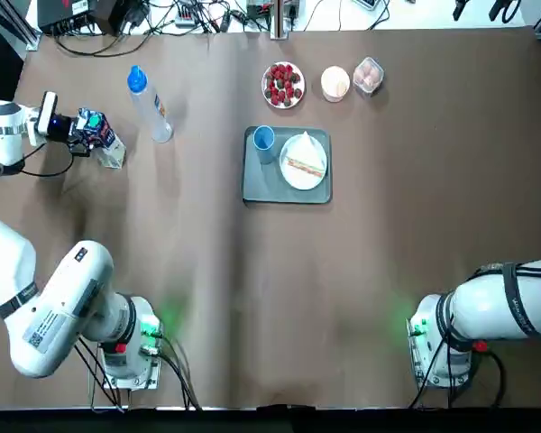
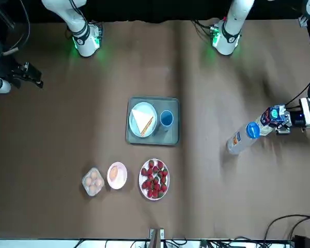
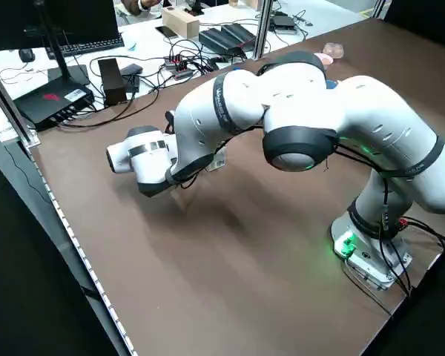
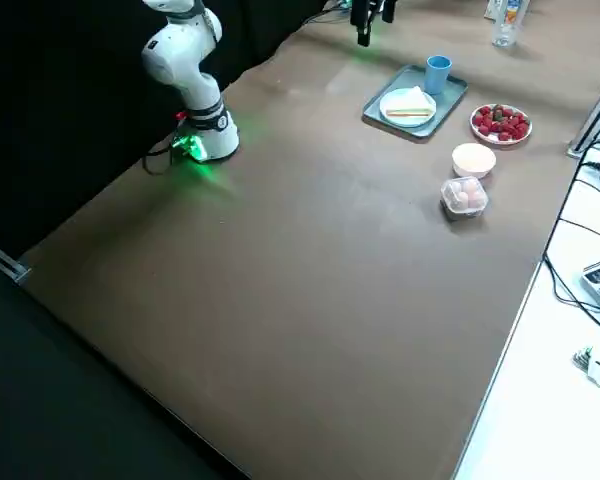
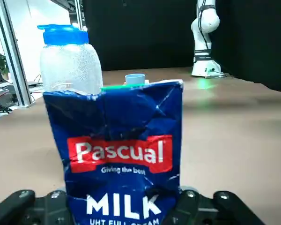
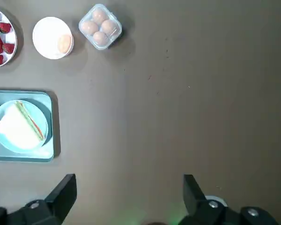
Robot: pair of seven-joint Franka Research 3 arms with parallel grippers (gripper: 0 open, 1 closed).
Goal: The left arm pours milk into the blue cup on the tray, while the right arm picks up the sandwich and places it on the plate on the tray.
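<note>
Where the table's left side begins, the left gripper point(image 1: 83, 144) is clamped on the blue-and-white Pascual milk carton point(image 5: 124, 154), its top crumpled. Next, blue-capped clear plastic bottle point(image 1: 151, 104). Then grey-green rectangular tray point(image 1: 261, 188): blue cylindrical cup point(image 1: 264, 142) at left; beside it, round white plate point(image 1: 294, 178) bearing white-bread triangular sandwich point(image 1: 305, 160), filling red and green. Right gripper point(image 6: 130, 187), fingers apart, hovers right of tray.

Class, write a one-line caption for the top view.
Left jaws grip a blue-and-white milk carton beside a blue-capped clear bottle; a triangular sandwich sits on a round white plate.
</note>
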